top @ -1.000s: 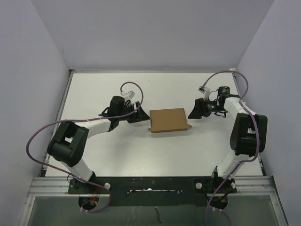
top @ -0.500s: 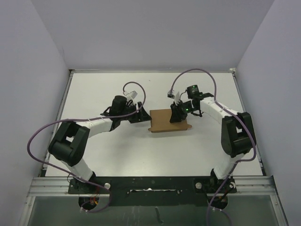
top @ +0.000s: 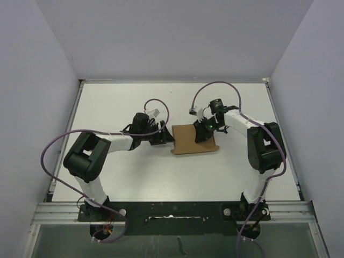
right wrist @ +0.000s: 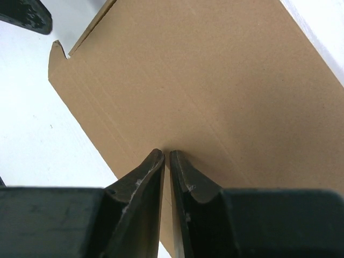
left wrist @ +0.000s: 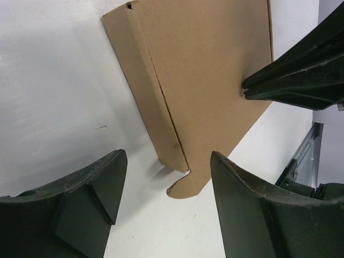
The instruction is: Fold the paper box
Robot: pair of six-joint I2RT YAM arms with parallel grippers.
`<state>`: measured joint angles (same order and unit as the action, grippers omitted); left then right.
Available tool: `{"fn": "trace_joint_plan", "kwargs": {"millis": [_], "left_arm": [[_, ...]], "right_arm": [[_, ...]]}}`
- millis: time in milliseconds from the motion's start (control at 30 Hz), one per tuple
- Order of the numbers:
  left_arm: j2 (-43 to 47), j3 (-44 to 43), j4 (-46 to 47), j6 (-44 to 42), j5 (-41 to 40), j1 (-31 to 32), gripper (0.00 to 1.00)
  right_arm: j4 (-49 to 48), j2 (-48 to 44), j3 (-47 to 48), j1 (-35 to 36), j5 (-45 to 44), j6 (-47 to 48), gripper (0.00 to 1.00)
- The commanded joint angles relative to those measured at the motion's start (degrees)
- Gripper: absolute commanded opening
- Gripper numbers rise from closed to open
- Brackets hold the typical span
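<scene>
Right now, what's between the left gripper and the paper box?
Nothing but bare white table. In the left wrist view, the paper box has its near corner poking in between the open fingertips of the left gripper, untouched.

The paper box (top: 185, 143) is plain brown. At its 9 o'clock the left gripper (top: 164, 136) is black, as is the right gripper (right wrist: 167, 154) at 2 o'clock. White arms (top: 115, 142) carry purple cables (top: 215, 82) over a white table (top: 161, 102).
</scene>
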<state>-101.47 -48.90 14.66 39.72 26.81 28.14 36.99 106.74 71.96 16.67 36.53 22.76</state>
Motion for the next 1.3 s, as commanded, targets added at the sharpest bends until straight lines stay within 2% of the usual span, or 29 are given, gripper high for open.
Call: {"fn": "trace_joint_plan", "kwargs": {"millis": [0, 233, 733, 1033, 1200, 1267], "left_arm": [[-3.0, -0.4, 6.9, 2.9, -0.1, 0.7, 0.63], [-5.8, -1.3, 9.0, 4.5, -1.2, 1.9, 0.66], [-12.7, -10.5, -11.5, -5.2, -10.2, 4.4, 0.64], [-14.3, -11.7, -13.8, -6.8, -11.6, 4.4, 0.63], [-14.0, -12.2, -13.8, -6.8, -11.0, 4.4, 0.63], [-13.7, -12.6, -14.0, -6.9, -10.6, 4.5, 0.63]], "right_arm": [[0.9, 1.3, 1.3, -0.1, -2.0, 1.2, 0.15], [1.2, 0.9, 1.3, -1.7, 2.6, 0.7, 0.17], [2.1, -0.2, 1.6, -5.8, 11.0, -0.1, 0.22], [0.2, -7.0, -0.7, -14.8, 18.6, -1.9, 0.43], [-1.6, -6.2, -2.7, -19.4, 15.8, -5.1, 0.58], [-0.6, -3.9, -2.5, -19.9, 14.2, -5.2, 0.59]]}}
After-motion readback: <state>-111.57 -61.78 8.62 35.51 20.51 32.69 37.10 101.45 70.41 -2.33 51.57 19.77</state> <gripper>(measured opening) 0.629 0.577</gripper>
